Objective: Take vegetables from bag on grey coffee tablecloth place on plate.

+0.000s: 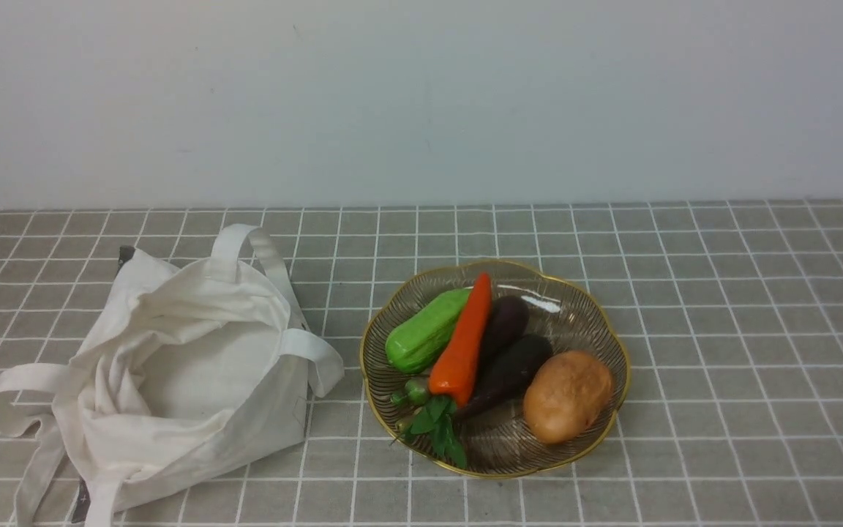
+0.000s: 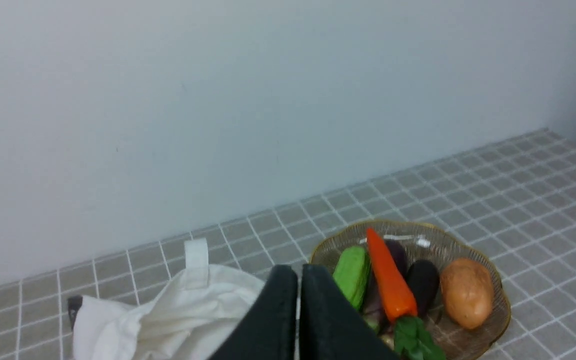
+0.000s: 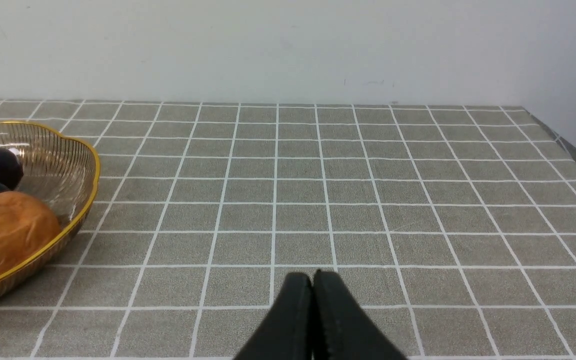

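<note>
Left gripper [image 2: 299, 274], mine, hung with its jaws pressed together on nothing, looking over the bag [image 1: 195, 366], which lay slumped open and seemingly empty on the tablecloth [image 1: 721, 329]. Just right of it sat the plate [image 1: 582, 311], where the carrot [image 1: 465, 337] lay between the green gourd [image 1: 421, 333] and two eggplants [image 1: 509, 366], leaves toward me, a brown potato [image 1: 566, 395] alongside. My right gripper [image 3: 312, 278] was likewise closed and empty above bare cloth. I judged the job all but done; finishing well meant keeping both arms clear of straps and rim.
</note>
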`<state>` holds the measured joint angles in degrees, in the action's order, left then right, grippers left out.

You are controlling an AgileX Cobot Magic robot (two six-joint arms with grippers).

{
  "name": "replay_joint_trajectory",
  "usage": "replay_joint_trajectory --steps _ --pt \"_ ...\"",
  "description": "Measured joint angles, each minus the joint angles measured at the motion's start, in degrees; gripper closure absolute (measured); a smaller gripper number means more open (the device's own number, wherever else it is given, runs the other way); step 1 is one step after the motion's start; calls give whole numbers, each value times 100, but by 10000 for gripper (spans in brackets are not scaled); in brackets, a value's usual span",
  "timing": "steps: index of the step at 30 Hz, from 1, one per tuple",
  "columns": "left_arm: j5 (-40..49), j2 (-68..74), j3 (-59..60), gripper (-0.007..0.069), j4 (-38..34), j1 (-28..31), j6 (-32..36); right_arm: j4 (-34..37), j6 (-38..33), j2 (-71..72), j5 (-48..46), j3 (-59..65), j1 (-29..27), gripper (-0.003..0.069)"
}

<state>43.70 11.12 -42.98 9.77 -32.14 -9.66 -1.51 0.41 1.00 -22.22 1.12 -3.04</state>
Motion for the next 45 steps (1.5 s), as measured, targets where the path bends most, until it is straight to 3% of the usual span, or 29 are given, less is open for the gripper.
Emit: replay_joint_trajectory --steps 5,11,17,21,27,35,45 --pt "-696 -1178 757 629 19 0 0 0 0 0 0 0 0 672" --pt "-1483 -1231 1634 629 0 101 134 5 0 0 0 0 0 672" --pt "-2403 -1227 2908 629 -652 1050 626 5 0 0 0 0 0 672" --pt "-3204 -1220 4064 629 -1069 2046 836 5 0 0 0 0 0 672" --pt "-3139 -1220 4459 629 -1224 2692 892 5 0 0 0 0 0 672" --pt "-2271 -1220 4467 629 -1149 2702 1287 5 0 0 0 0 0 672" --pt "-2256 -1220 4467 629 -1149 2702 1328 5 0 0 0 0 0 672"
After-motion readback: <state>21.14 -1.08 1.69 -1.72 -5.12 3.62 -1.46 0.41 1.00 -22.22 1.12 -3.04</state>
